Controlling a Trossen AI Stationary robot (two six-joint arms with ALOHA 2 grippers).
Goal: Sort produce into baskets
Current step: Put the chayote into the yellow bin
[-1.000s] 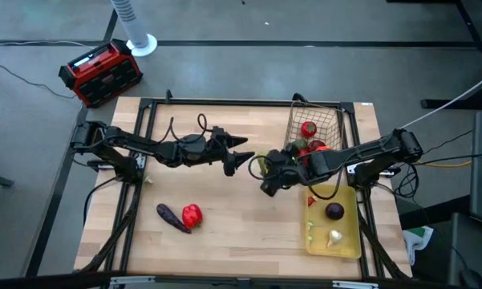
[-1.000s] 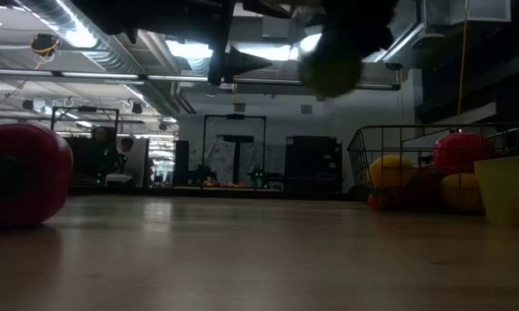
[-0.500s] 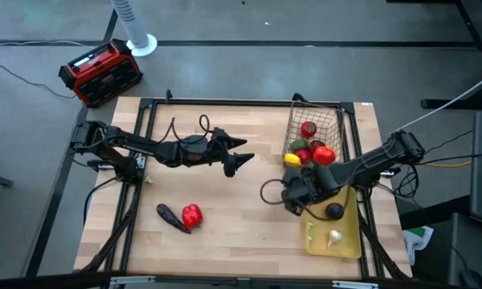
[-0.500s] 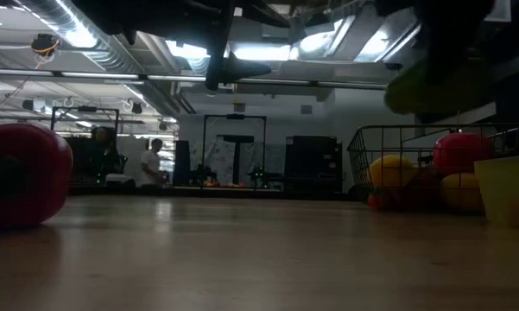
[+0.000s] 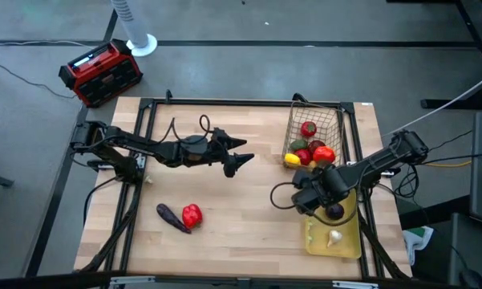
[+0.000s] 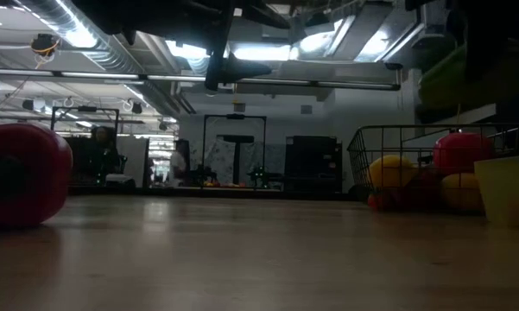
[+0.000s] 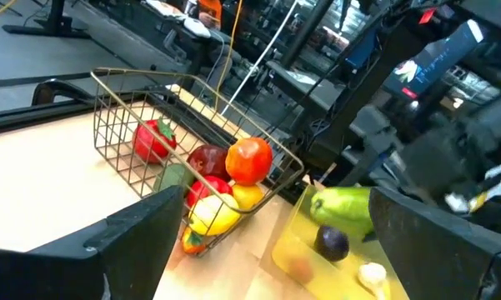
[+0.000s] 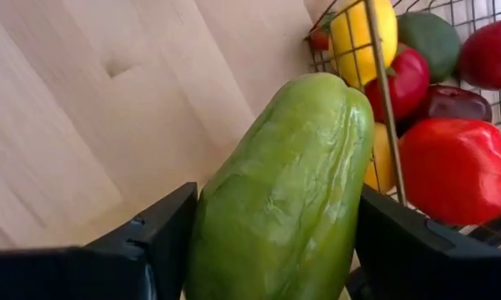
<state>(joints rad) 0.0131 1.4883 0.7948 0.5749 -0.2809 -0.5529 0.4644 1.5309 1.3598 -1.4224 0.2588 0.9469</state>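
While the right gripper (image 5: 311, 198) clamps the green cucumber (image 8: 283, 187), release should wait until centred over the yellow tray (image 5: 349, 241).

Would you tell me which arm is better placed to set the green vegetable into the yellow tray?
The right arm. Its claw is shut on the long green toy vegetable and hangs at the flat yellow plastic tray's far end. The left claw is empty, open, over mid-table.

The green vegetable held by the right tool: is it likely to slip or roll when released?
The green vegetable looks smooth and glossy, so it may be slippery. Its long rounded shape would probably roll sideways. The right tool grips its middle, seemingly balanced.
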